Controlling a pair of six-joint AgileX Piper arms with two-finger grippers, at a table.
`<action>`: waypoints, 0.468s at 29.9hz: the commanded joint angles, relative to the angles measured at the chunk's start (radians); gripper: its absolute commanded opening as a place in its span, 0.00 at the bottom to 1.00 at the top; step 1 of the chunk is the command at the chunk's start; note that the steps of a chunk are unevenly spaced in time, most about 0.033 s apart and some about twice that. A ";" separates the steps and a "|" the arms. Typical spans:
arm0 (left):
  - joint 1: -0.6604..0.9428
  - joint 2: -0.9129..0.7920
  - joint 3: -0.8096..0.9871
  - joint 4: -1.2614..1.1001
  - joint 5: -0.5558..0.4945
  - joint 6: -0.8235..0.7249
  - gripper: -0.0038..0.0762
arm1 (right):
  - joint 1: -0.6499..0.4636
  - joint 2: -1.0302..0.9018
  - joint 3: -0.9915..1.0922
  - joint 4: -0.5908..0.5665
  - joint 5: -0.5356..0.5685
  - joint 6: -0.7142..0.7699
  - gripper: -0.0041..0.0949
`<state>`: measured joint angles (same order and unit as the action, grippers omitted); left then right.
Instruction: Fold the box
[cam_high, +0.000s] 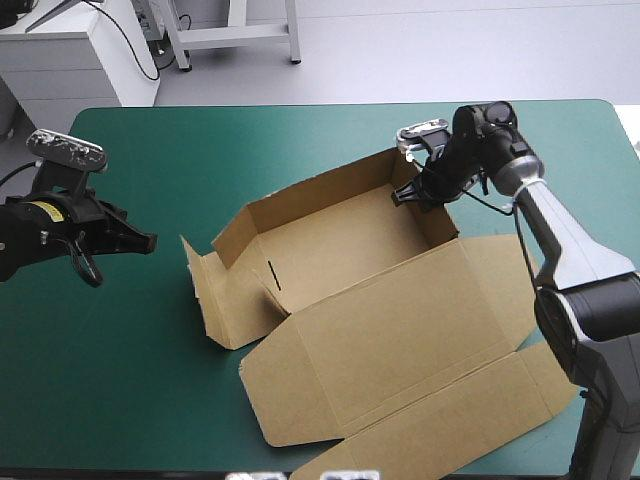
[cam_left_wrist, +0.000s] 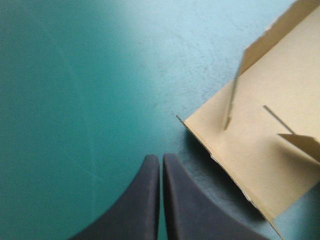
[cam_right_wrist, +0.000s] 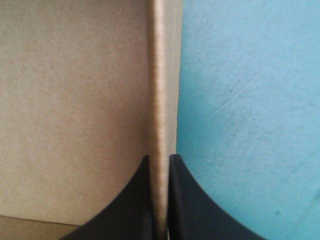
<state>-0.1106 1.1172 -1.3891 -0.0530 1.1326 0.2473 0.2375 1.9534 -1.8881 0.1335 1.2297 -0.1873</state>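
The brown box (cam_high: 340, 270) lies mid-table as an open tray with its back and right walls raised and its lid flat toward the near edge. A loose side flap (cam_high: 205, 290) stands at its left end. My right gripper (cam_high: 420, 192) is at the box's far right corner, shut on the upright wall (cam_right_wrist: 161, 125), whose edge runs between the fingers (cam_right_wrist: 187, 205). My left gripper (cam_high: 148, 241) hovers over the teal-green cover left of the box, shut and holding nothing; its fingertips (cam_left_wrist: 161, 161) point toward the flap's corner (cam_left_wrist: 240, 150).
Bare teal-green cover (cam_high: 120, 380) stretches left of and in front of the box. The lid's end flap (cam_high: 480, 410) reaches close to the table's near edge. A band of cover (cam_high: 250, 140) runs behind the box.
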 joint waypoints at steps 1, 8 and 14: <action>0.001 -0.019 0.004 0.105 -0.080 -0.078 0.06 | -0.038 -0.157 -0.028 0.055 0.021 -0.005 0.02; 0.001 -0.021 0.098 0.195 -0.103 -0.130 0.06 | -0.096 -0.331 -0.027 0.100 0.021 -0.018 0.02; 0.001 -0.019 0.229 0.210 -0.256 -0.201 0.06 | -0.129 -0.443 -0.027 0.111 0.021 -0.018 0.02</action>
<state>-0.1106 1.1172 -1.1850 0.1415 0.9979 0.0857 0.1239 1.5950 -1.8877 0.2053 1.2419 -0.2028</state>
